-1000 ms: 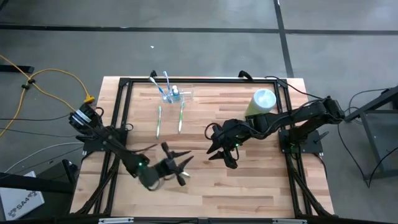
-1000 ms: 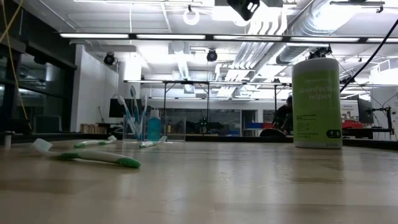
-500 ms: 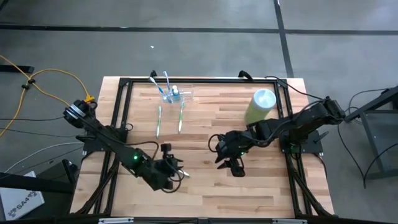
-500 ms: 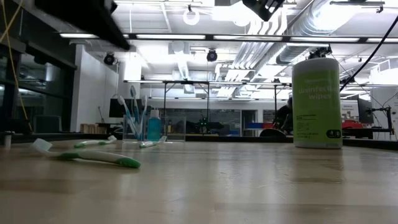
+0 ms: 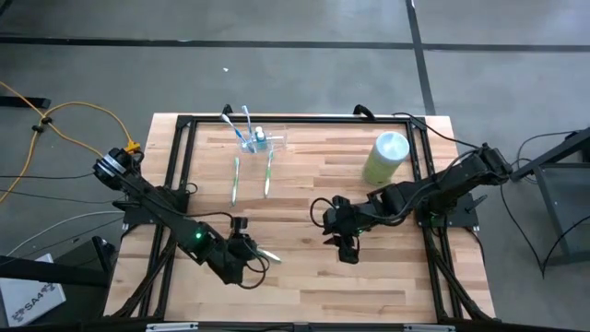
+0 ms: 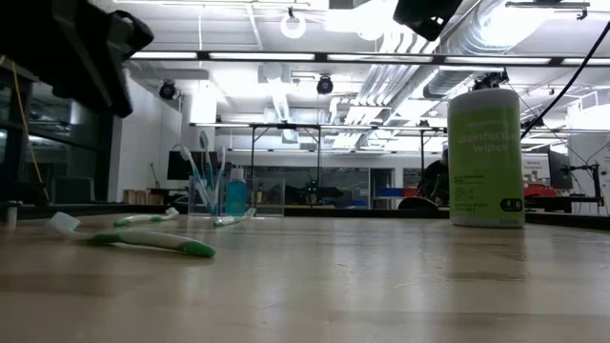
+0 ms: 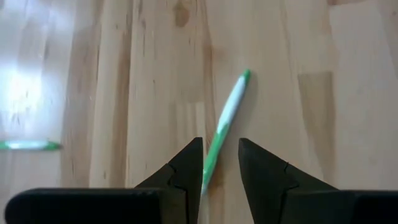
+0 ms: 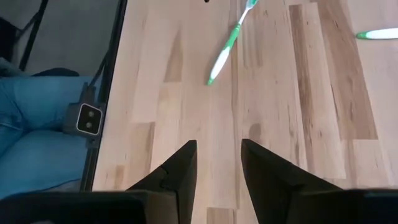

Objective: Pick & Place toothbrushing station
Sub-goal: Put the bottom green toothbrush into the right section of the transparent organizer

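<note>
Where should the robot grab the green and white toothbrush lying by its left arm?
Probably by the middle of the toothbrush handle, coming straight down from above. It lies flat on the table, long and thin, so only its narrow sides offer a hold. The left gripper hangs right over it, fingers apart on either side.

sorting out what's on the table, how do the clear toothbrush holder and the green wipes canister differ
The clear toothbrush holder is small, low and see-through; the green wipes canister is opaque light green with a pale lid.
In the low view the canister stands much taller than the holder.
The holder has toothbrushes standing in it; the canister is closed, nothing sticking out.
The holder sits at the table's far edge on the left arm's side, the canister on the right arm's side.
Both stand upright on the table.
</note>
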`<action>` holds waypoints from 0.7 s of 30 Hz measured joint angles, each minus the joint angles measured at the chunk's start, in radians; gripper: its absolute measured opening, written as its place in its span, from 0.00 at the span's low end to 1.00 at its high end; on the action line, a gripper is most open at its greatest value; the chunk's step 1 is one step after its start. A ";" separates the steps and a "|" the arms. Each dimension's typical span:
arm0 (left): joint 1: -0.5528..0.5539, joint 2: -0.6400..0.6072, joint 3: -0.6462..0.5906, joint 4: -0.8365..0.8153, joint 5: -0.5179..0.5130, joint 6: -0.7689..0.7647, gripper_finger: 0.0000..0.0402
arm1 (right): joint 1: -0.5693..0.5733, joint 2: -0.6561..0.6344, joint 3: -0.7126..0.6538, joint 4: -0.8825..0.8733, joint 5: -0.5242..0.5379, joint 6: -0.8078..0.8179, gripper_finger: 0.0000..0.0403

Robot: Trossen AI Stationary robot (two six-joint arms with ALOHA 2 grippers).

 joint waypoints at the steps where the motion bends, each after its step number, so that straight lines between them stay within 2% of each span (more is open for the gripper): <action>1: -0.007 0.003 0.000 -0.013 0.000 -0.020 0.24 | 0.000 0.000 0.000 0.000 0.000 0.002 0.29; 10: -0.063 0.005 -0.056 -0.038 -0.006 -0.082 0.24 | 0.003 0.000 0.000 0.028 0.011 0.001 0.29; 21: -0.062 0.005 -0.105 -0.048 0.036 -0.084 0.24 | 0.003 0.013 0.000 0.088 0.010 0.002 0.29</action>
